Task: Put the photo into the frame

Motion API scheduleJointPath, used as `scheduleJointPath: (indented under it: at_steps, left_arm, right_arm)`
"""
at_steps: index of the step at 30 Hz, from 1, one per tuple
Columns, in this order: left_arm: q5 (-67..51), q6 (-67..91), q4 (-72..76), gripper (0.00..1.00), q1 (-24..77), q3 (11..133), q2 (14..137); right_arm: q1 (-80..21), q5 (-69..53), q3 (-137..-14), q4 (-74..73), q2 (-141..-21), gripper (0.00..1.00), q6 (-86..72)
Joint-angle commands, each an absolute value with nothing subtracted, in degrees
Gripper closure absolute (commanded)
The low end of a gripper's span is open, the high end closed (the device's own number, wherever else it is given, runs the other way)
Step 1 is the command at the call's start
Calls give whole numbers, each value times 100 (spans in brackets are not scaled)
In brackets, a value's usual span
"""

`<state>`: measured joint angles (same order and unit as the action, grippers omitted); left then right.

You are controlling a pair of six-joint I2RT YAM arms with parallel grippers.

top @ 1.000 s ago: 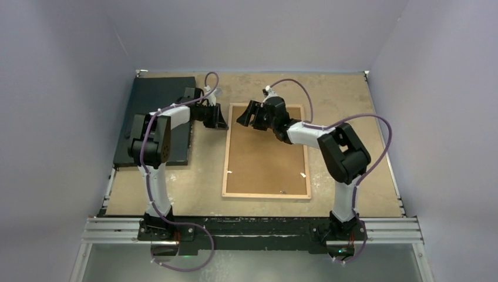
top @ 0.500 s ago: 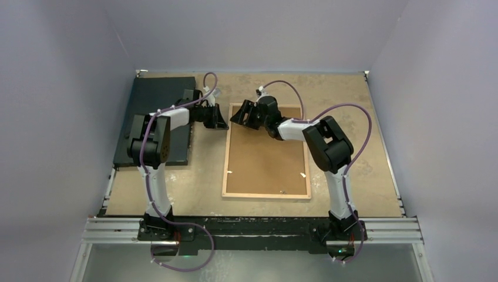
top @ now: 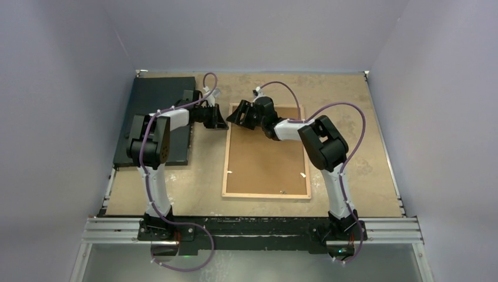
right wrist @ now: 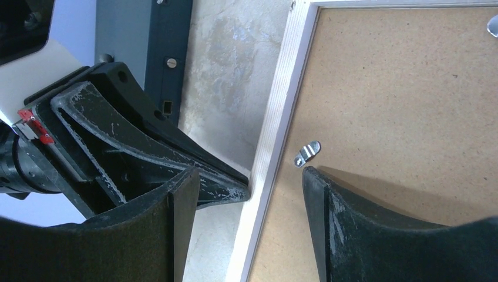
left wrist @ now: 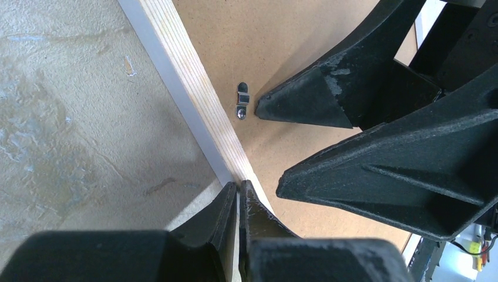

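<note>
1. Near the middle of the tabletop (top: 364, 188) the frame (top: 226, 170) lies face down, with a brown backing panel (top: 264, 158) filling it. The photo is not visible, so I cannot tell whether it is under the panel.
2. Step in hand, as I judge: working the small metal turn clip (right wrist: 307, 153) near the frame's far left corner, to free or lock the panel.
3. The next move calls for one fingertip set exactly against the clip, then a short sideways push.
4. The right gripper (top: 237, 116) is spread wide and holds nothing; one fingertip is just beside the clip.
5. The left gripper (top: 219, 122) is clenched and empty, its tips touching the frame's outer rail.
</note>
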<state>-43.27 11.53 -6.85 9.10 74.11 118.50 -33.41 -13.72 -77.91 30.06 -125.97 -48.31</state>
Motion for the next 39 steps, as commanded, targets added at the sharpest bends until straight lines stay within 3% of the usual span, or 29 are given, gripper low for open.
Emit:
scheduleJointPath:
  at_steps: [1,18,28,39]
  left_arm:
    - [-4245,1117,-691,99,941,7238,11753]
    - [-4242,1024,-723,100,940,7206,11725]
    - [-4225,923,-812,100,941,7197,11691]
    - [-4230,927,-808,100,933,7225,11715]
  right_arm:
    - [-3384,-1494,-7989,3137,-12749,33,-4976]
    - [-3419,-1442,-8120,3140,-12927,34,-5045]
    - [-3145,-1391,-7713,2918,-12330,31,-4577]
    - [-3159,-1576,-8090,3005,-12797,32,-4598]
